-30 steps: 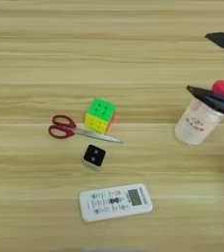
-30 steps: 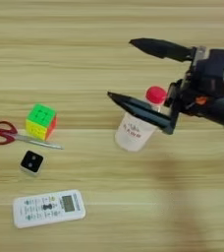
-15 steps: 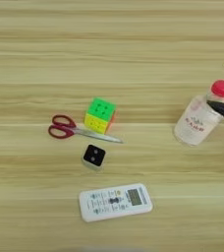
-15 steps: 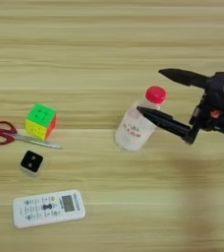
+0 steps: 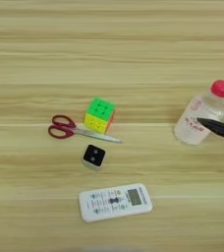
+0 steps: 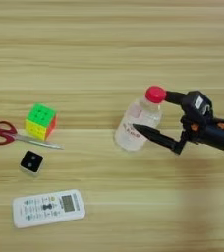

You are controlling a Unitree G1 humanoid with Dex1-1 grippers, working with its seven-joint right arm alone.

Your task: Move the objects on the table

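Right gripper [image 6: 155,114] spread wide around upright bottle [image 6: 136,123], no squeeze yet; cube [image 5: 100,115], scissors [image 5: 65,128], black device [image 5: 94,155], remote [image 5: 115,202] left of bottle, looking unhandled.

We look steeply down from head height through two side-by-side eyes onto the table [image 5: 112,44], which fills both views. They share the puzzle cube [image 5: 100,115], remote [image 6: 48,208] and bottle [image 6: 136,122]. Our right eye reaches further right, taking in the gripper [image 6: 155,116].
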